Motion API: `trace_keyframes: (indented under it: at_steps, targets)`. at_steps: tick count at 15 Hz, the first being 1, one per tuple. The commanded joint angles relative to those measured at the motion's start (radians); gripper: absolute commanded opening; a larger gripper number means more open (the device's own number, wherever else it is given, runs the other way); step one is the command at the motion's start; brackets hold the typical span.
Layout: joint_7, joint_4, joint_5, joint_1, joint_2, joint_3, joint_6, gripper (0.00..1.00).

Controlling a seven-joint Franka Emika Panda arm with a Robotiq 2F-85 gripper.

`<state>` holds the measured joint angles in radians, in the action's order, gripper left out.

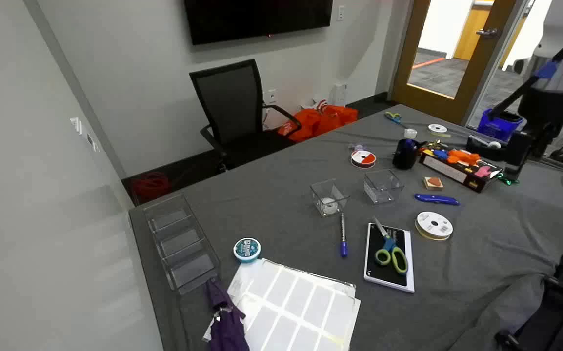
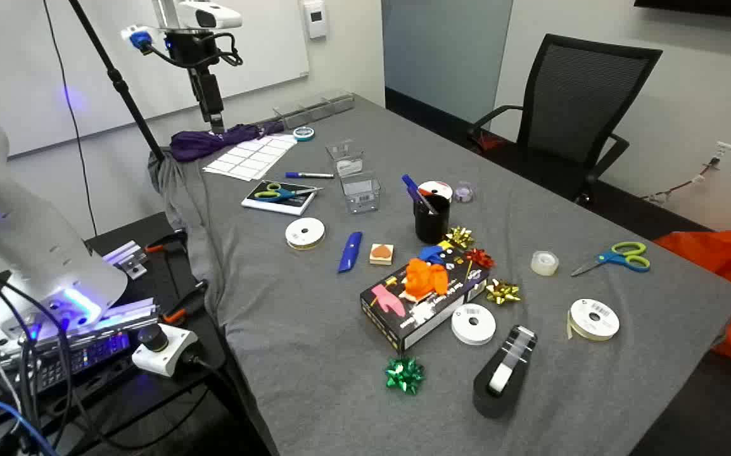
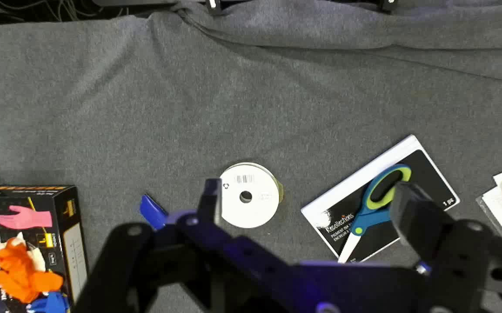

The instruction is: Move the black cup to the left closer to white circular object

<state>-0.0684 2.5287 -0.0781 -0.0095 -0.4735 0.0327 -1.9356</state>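
- the tool [image 3: 312, 200] is spread wide in the wrist view, its fingers [image 3: 415, 213] well apart with nothing gripped; it hangs above the table [image 2: 289, 329].
- the black cup [image 2: 432, 223] stands upright on the table in both exterior views, pens [image 2: 411, 188] in it, just beside the glove box [image 2: 403, 323].
- the white disc [image 3: 255, 208] lies flat, well apart from the cup, a blue cutter [image 2: 350, 252] and a small square block [image 2: 381, 254] between them.
- a pair of scissors [image 3: 368, 218] rests on a black-and-white pad [image 1: 384, 278] near the disc.
- a red-and-white roll [image 1: 363, 159] lies near the cup.
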Motion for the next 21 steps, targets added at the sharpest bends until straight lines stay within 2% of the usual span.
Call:
trace_keyframes:
  at_steps: [1,5,9,16,21]
  targets:
    - [-0.001,-0.001,0.0,0.002,0.0,-0.002,0.002,1.0]
    - [-0.012,-0.008,0.007,0.004,0.007,0.002,0.006,1.0]
    - [-0.1,-0.079,0.096,0.014,0.092,0.01,-0.04,1.0]
    - [-0.248,-0.273,0.235,0.017,0.299,0.016,-0.185,1.0]
    - [-0.386,-0.458,0.226,0.007,0.441,0.008,-0.267,1.0]
